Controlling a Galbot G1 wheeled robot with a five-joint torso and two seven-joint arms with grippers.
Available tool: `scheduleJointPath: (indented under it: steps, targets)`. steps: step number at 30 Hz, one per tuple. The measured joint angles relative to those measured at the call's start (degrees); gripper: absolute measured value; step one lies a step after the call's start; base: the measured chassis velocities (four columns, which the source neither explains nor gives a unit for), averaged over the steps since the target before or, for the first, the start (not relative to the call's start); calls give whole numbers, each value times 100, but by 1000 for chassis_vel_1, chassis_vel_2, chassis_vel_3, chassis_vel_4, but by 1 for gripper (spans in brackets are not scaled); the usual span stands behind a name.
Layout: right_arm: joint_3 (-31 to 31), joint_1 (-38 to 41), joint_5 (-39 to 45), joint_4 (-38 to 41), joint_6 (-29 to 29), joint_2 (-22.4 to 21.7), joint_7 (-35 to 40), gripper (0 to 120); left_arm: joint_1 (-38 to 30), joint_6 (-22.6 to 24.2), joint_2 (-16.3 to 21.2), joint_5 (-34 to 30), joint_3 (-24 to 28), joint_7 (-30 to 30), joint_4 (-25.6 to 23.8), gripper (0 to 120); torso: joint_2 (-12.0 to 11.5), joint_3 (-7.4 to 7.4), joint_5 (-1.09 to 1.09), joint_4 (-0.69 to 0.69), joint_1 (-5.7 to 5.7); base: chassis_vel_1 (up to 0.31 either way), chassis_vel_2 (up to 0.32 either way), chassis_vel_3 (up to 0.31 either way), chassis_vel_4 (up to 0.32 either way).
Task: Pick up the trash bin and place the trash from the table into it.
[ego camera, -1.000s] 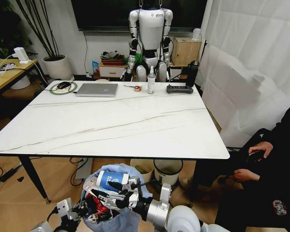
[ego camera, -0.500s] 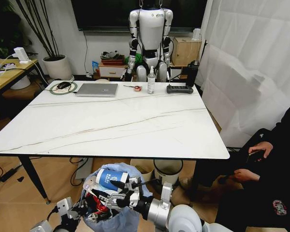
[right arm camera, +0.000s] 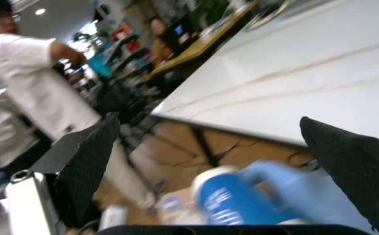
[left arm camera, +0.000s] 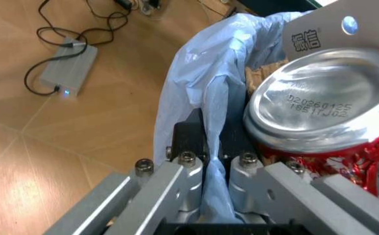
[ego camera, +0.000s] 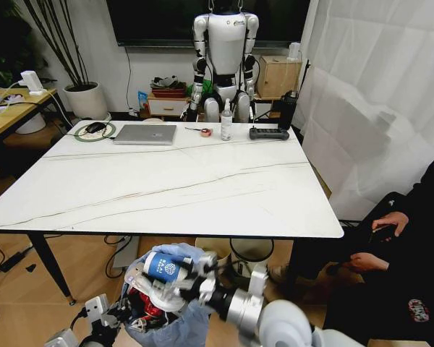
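Note:
The trash bin (ego camera: 163, 318), lined with a light-blue bag (left arm camera: 196, 98), hangs below the front edge of the marble table (ego camera: 173, 181). My left gripper (ego camera: 105, 314) is shut on the bag's rim, with its fingers (left arm camera: 183, 181) pinching the plastic. Trash fills the bin: a red can (left arm camera: 326, 107) and brown cardboard (left arm camera: 261, 78). A blue-white paper cup (ego camera: 163, 266) lies on top. My right gripper (ego camera: 195, 278) is open just beside the cup (right arm camera: 235, 200), its dark fingers (right arm camera: 85, 166) spread wide.
At the table's far edge lie a silver laptop (ego camera: 145, 134), a white bottle (ego camera: 226, 121) and a power strip (ego camera: 268, 134). Two other bins (ego camera: 251, 253) stand under the table. A person (ego camera: 409, 267) sits at the right. A wooden desk (ego camera: 7, 108) stands at the left.
My right arm has shifted a little to the right and drawn back from the cup. The cup stays on top of the bin. The left gripper has held still.

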Motion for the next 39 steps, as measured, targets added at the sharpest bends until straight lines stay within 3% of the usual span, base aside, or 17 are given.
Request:
scheduleJointPath:
  steps: [3, 9, 11, 17, 19, 26, 39]
  targets:
    - [857, -563, -217, 207, 15, -132, 247, 100, 42, 0, 89, 3, 16, 5, -2, 0, 0, 0, 0, -1, 0, 0, 0, 0, 0]
    - [1972, -1803, -883, 352, 155, -143, 547, 100, 95, -10, 112, 167, 32, 80, 97, 0, 0, 0, 1, -2, 0, 0, 0, 0, 0]
    - [2556, -2387, -1562, 324, 309, 40, 365, 100, 108, -32, 168, 266, 5, 208, 162, 0, 0, -1, 0, 0, 0, 0, 0, 0, 0]
    - [3408, -3275, -2263, 85, 891, 554, -151, 100, 163, -76, 271, 327, -38, 395, 209, 0, 1, -1, 0, -1, 0, 0, 0, 0, 0]
    - [3706, -3598, -2570, -98, 1228, 919, -418, 100, 193, -83, 311, 325, -36, 420, 219, 0, 1, -1, 0, -1, 0, 0, 0, 0, 0]
    - [3850, -3869, -3030, -396, 1555, 1664, -613, 100, 135, -94, 494, 245, -11, 417, 389, 0, 1, 0, 0, -1, -1, 0, 0, 0, 0]
    - [3944, -3933, -3109, -646, 1654, 1771, -955, 100, 152, -188, 557, 423, -18, 449, 579, 0, 1, 0, -1, 0, 0, 0, 0, 0, 0]
